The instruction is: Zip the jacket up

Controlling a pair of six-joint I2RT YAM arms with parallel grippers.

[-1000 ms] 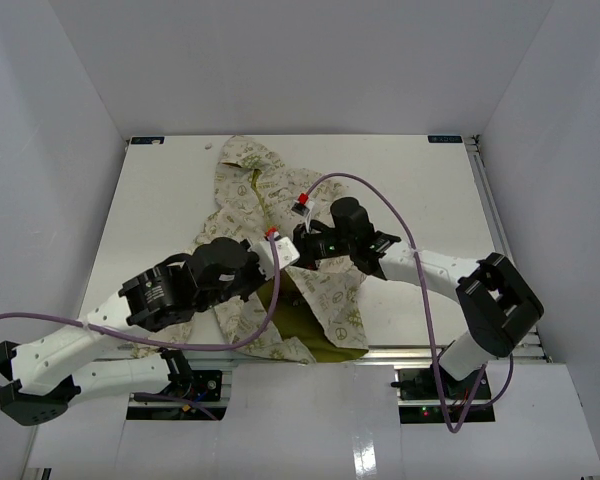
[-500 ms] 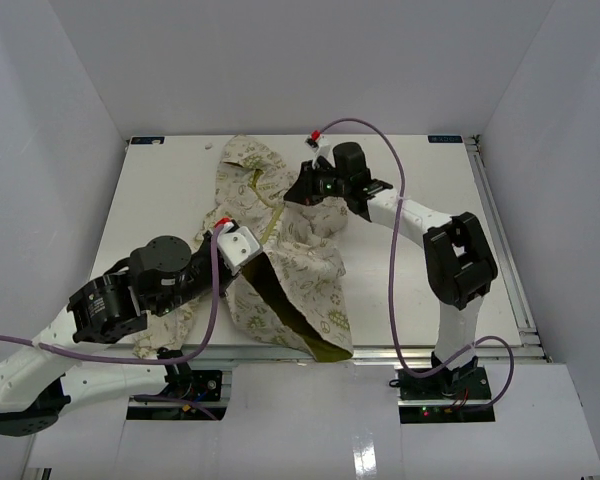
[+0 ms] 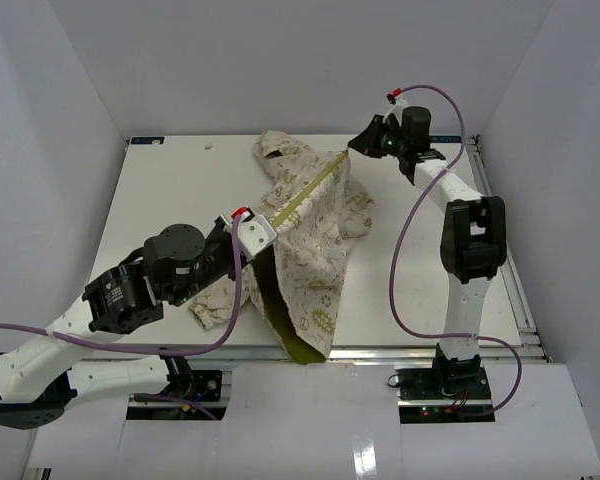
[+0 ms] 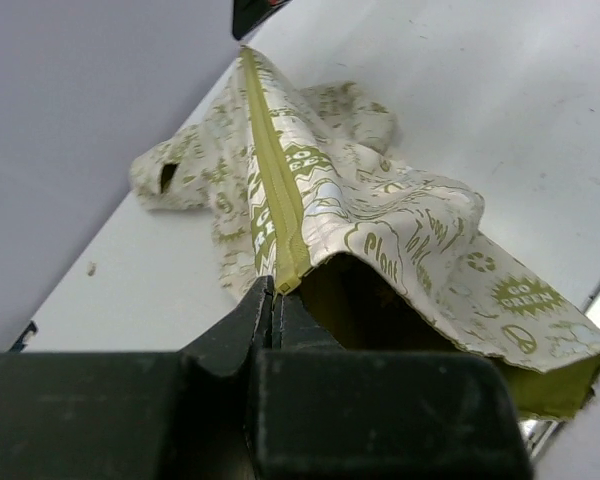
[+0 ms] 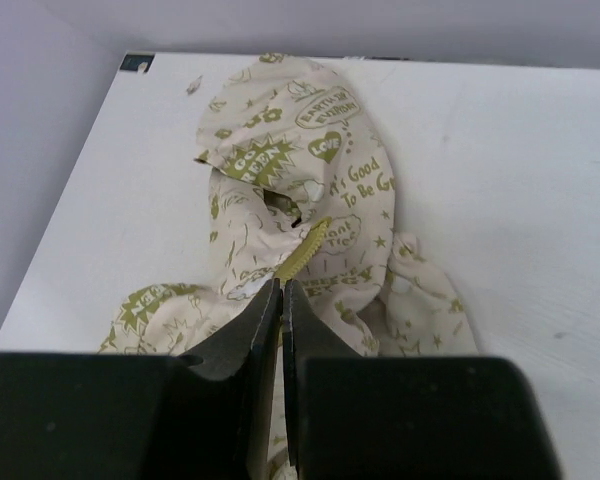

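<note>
Cream jacket [image 3: 325, 240] (zipper [image 3: 308, 195] taut) pinched between both pairs of jaws

Robot lab: white-walled enclosure [image 3: 70, 90], white table [image 3: 160, 200].

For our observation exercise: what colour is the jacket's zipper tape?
Olive-green zipper against the cream printed jacket; clearest in the left wrist view.

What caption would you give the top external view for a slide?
Left gripper and right gripper hold the jacket taut along its zipper.
</note>
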